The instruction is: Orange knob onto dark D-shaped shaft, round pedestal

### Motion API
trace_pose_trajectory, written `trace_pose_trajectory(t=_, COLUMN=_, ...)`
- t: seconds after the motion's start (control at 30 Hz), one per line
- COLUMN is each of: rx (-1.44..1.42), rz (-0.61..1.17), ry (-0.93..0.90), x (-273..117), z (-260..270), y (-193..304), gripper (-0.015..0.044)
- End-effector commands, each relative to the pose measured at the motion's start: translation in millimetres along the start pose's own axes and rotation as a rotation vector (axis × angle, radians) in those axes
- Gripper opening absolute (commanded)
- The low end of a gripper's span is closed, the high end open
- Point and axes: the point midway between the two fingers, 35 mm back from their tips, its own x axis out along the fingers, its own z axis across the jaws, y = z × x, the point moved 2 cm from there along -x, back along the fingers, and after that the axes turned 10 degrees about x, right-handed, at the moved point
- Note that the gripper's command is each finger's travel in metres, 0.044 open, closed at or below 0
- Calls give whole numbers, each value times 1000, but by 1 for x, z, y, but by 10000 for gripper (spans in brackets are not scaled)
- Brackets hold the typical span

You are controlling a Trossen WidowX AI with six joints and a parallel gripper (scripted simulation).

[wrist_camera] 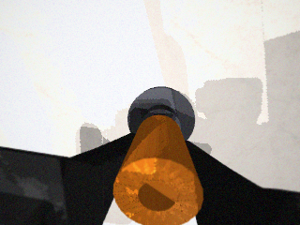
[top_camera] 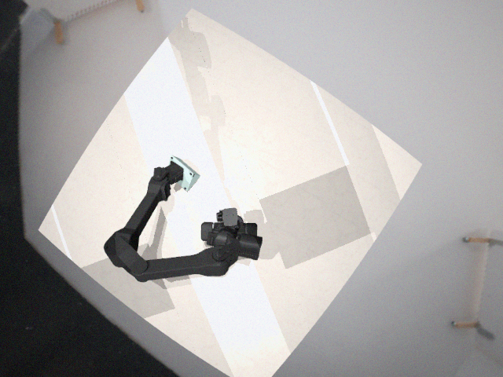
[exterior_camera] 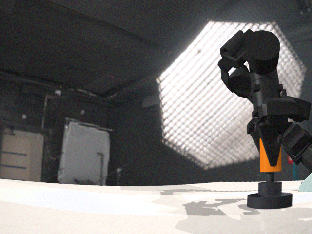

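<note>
The orange knob (exterior_camera: 263,161) (wrist_camera: 161,141) is upright between the fingers of my gripper (exterior_camera: 270,162) (wrist_camera: 158,142), which is shut on it. The knob's D-shaped hole shows in its top face in the wrist view. In the exterior view, a length of the dark shaft (exterior_camera: 270,177) shows between the knob's lower edge and the pedestal; the shaft's top is hidden, and the knob stands over it. The dark round pedestal (exterior_camera: 269,201) (wrist_camera: 161,96) stands on the table below, apart from the knob. In the top view the arm hides knob and pedestal.
The arm's base is fixed by a pale green plate (top_camera: 189,178) (exterior_camera: 306,185) on the table (top_camera: 284,162). The arm's elbow (top_camera: 126,253) bends out toward the table's lower left edge. Shadows lie across the table.
</note>
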Motion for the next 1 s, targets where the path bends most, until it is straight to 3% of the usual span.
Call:
trace_pose_trajectory(t=0.0, rx=-16, rz=0, ry=8, x=1, z=-2, y=1, gripper=0)
trace_pose_trajectory(t=0.53, rx=-16, rz=0, ry=7, x=-2, z=1, y=-1, gripper=0)
trace_pose_trajectory(t=0.77, rx=-215, rz=0, ry=7, x=-2, z=3, y=-2, gripper=0)
trace_pose_trajectory(t=0.97, rx=-226, rz=0, ry=7, x=-1, z=2, y=-2, gripper=0)
